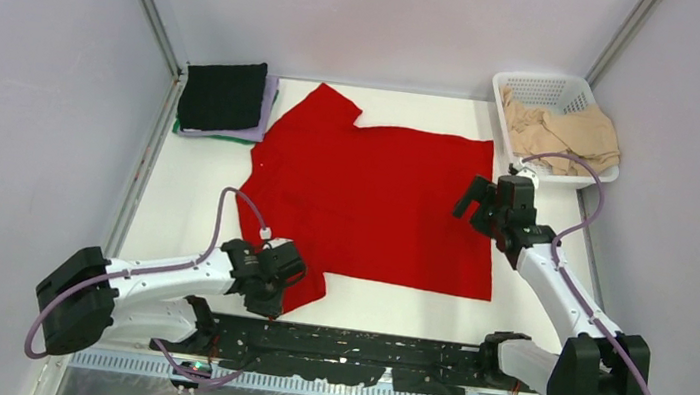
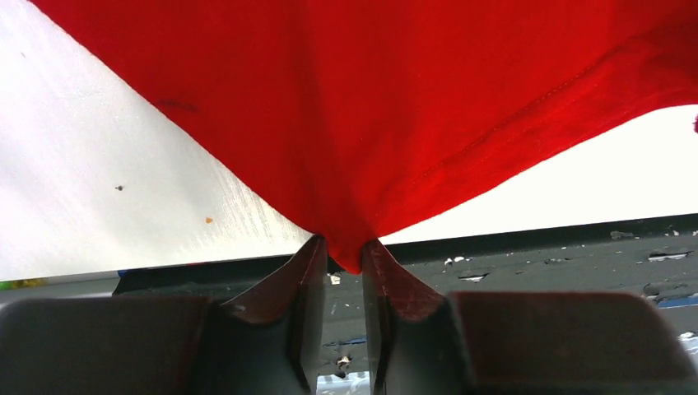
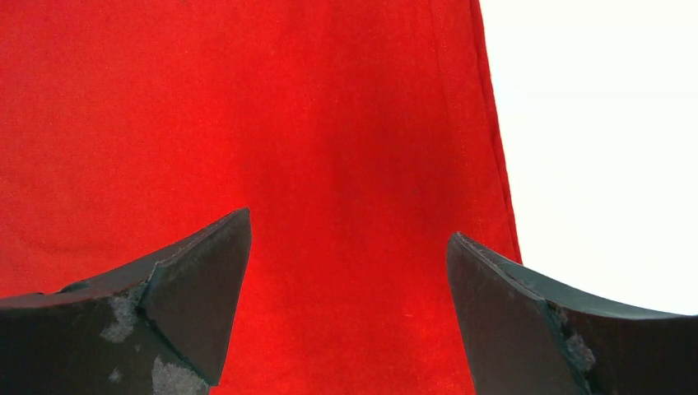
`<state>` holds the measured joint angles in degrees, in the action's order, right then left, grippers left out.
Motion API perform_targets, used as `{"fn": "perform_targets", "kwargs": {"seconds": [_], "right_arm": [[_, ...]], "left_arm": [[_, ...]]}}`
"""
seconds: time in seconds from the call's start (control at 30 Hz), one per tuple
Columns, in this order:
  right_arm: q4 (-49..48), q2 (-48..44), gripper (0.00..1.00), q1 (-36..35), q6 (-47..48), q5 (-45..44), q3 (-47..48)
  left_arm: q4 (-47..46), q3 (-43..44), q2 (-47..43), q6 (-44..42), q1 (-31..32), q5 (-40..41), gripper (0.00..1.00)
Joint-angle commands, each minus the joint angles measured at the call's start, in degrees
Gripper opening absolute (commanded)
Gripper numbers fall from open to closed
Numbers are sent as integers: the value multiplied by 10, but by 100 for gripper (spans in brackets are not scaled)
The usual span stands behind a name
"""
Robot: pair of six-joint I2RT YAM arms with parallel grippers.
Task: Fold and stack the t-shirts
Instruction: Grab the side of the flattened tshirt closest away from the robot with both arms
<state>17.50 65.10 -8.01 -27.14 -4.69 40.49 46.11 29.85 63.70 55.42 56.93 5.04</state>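
Red t-shirt (image 1: 376, 201) corner is between my left gripper's closing fingers, my right gripper (image 3: 350, 240) gapes wide just above the cloth, so I think I fold this corner inward next.

No readable text, labels, brands, numbers or signs appear in any of the views

White table (image 1: 182, 217), scuffed black strip (image 1: 358, 345) along near edge. Plain pale lilac-grey walls (image 1: 39, 69), grey metal corner posts (image 1: 148, 2). Even, soft light.
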Motion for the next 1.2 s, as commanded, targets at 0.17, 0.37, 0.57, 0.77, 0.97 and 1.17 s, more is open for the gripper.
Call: {"fn": "perform_targets", "kwargs": {"seconds": [0.17,0.37,0.57,0.77,0.97,1.17], "right_arm": [[-1,-45,95,4,-16,-26,-24],[111,-105,95,6,-56,-100,-66],[205,-200,96,7,-116,-98,-122],[223,-252,98,7,-202,-78,-182],[173,-274,84,6,-238,-67,-236],[158,-261,68,6,-233,-92,-239]], "left_arm": [[-20,21,32,-1,3,45,0],[-14,19,16,-34,4,23,0],[-26,-9,-11,-39,4,-34,0],[-55,-46,-27,-46,4,-79,0],[-49,-46,-40,-56,4,-75,0],[-29,-42,-50,-57,3,-79,0]]}}
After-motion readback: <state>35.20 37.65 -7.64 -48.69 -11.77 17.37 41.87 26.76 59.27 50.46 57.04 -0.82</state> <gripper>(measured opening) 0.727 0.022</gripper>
